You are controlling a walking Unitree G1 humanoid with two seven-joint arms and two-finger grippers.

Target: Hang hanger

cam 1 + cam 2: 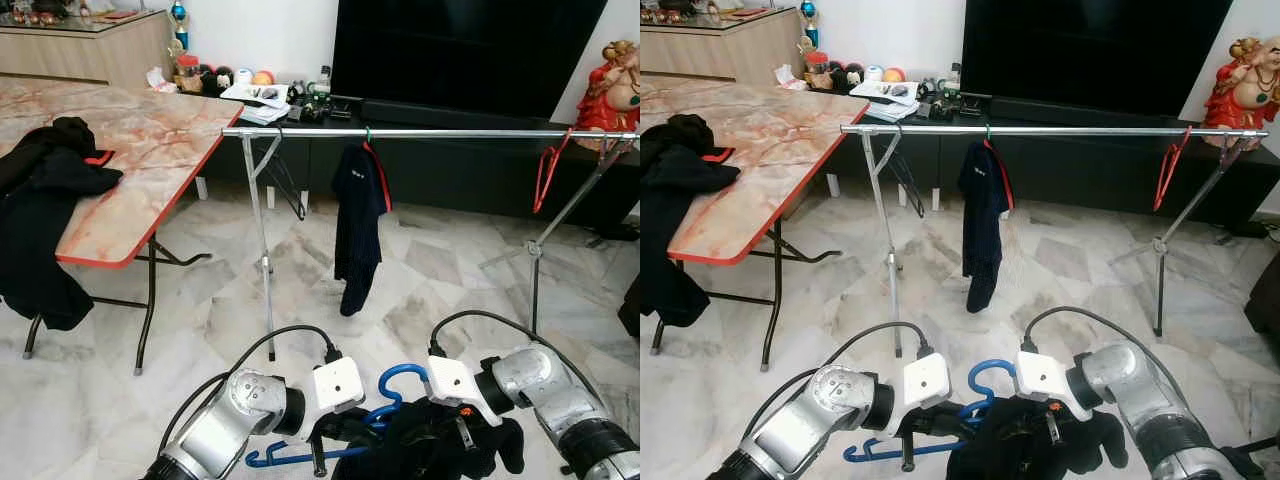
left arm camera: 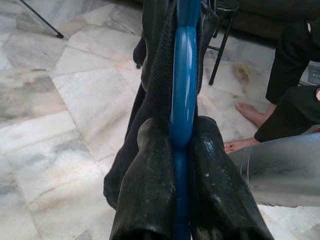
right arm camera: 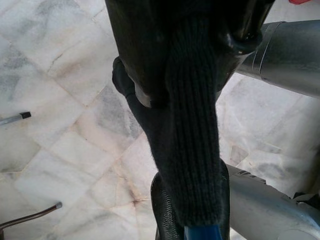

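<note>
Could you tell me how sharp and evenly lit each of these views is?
Left eye view: sharp, evenly lit, soft glare on the marble floor. Left wrist view: the blue hanger between the left gripper jaws is crisp, background softer. Right wrist view: the dark garment so close it blurs and shades the frame.

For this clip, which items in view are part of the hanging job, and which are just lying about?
Part of the job:
blue hanger
black garment on it
left gripper, shut on the hanger
right gripper, shut on the garment
clothes rail

Just lying about:
marble-top table
dark clothes heaped on the table
navy shirt, already hung
red hanger
figurine
</note>
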